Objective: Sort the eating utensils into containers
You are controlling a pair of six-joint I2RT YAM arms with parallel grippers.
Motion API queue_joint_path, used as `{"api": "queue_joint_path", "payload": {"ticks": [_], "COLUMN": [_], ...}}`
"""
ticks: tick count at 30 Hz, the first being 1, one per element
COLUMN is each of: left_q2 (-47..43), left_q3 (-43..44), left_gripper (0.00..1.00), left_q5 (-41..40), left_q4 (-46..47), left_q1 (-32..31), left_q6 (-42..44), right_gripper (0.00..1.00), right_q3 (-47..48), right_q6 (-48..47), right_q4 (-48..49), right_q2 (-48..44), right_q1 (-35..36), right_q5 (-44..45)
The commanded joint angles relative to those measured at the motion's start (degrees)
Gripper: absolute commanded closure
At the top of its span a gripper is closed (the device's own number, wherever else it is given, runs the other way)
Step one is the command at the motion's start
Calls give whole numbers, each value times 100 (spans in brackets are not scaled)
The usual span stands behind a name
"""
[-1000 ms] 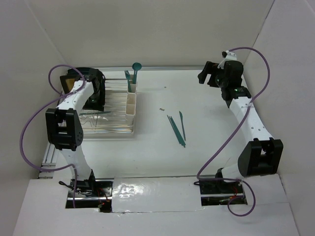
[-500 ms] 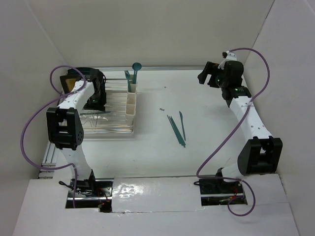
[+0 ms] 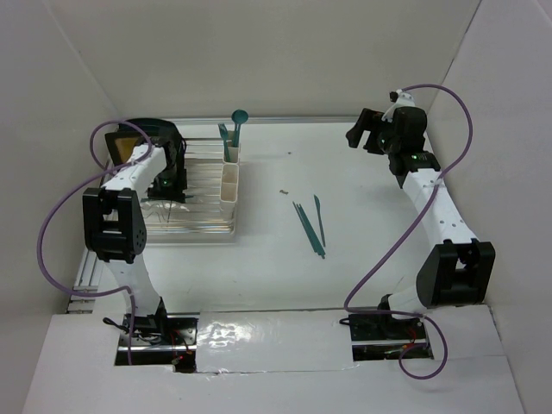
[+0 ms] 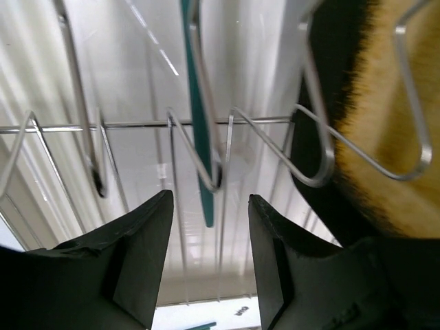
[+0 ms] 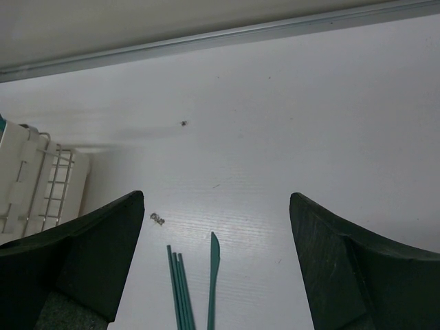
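Observation:
Several teal utensils (image 3: 308,226) lie together on the table right of centre, with a teal knife (image 3: 319,216) beside them. A spoon (image 3: 239,118) and a fork (image 3: 224,135) stand in the far cup of the cream containers (image 3: 230,179). Another teal utensil (image 4: 199,137) rests among the wires of the dish rack. My left gripper (image 4: 210,199) hangs open just above that utensil's tip, holding nothing. My right gripper (image 5: 216,198) is wide open and high at the far right, looking down on the knife (image 5: 213,282) and the thin utensils (image 5: 180,292).
The clear wire dish rack (image 3: 203,207) sits left of the containers, with the yellow-and-black plate (image 4: 385,137) standing in it close to my left gripper's right finger. A small dark speck (image 3: 283,191) lies near the table's middle. White walls enclose the table.
My left gripper has shifted a little toward the near side over the dish rack. The right arm and the utensils on the table have not moved.

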Motion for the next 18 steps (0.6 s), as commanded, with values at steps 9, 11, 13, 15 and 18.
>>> {"api": "queue_joint_path", "payload": {"ticks": [9, 11, 13, 15, 18], "left_q2": [-45, -1, 16, 78, 148], "left_q3": [-84, -58, -14, 13, 118], "left_gripper": [41, 42, 42, 43, 44], "left_q5": [42, 51, 59, 59, 77], "left_q4": [-56, -56, -47, -47, -47], "left_q1": [110, 119, 128, 128, 128], "left_q6": [-147, -129, -103, -77, -68], "right_gripper": [8, 8, 8, 8, 8], "right_q3": [110, 110, 110, 110, 110], "right_q6": [81, 63, 55, 63, 64], "right_q4": [-20, -73, -73, -73, -73], "right_q2": [-8, 1, -8, -8, -8], "right_q1": [-51, -60, -51, -51, -51], "right_q5": [-123, -123, -123, -123, -123]}}
